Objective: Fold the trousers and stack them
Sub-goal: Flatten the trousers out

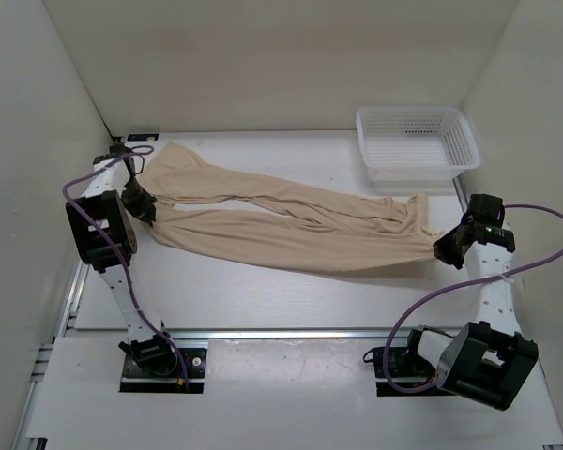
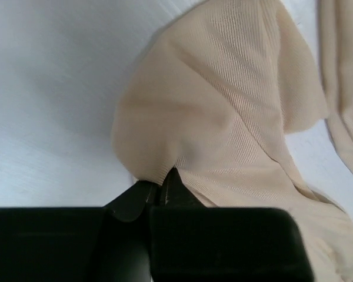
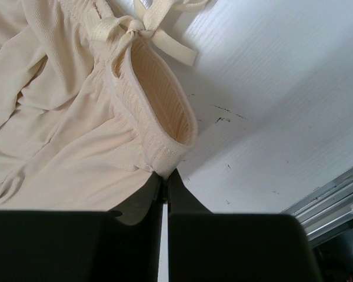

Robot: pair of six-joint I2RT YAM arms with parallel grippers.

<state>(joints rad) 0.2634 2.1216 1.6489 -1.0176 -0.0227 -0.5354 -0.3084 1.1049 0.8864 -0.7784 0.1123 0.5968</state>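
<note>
Two arms hold a pair of beige trousers [image 1: 291, 230] stretched across the middle of the table [image 1: 263, 300], long axis running left to right. Near the right edge, the right gripper [image 1: 443, 251] is closed on the drawstring waistband [image 3: 159, 100]. Farther back, by the left edge, the left gripper [image 1: 141, 202] pinches one leg end [image 2: 223, 117]. A white mesh basket [image 1: 418, 141] stands in the far right corner, just beyond the waistband and probably clear of a lengthwise fold.
</note>
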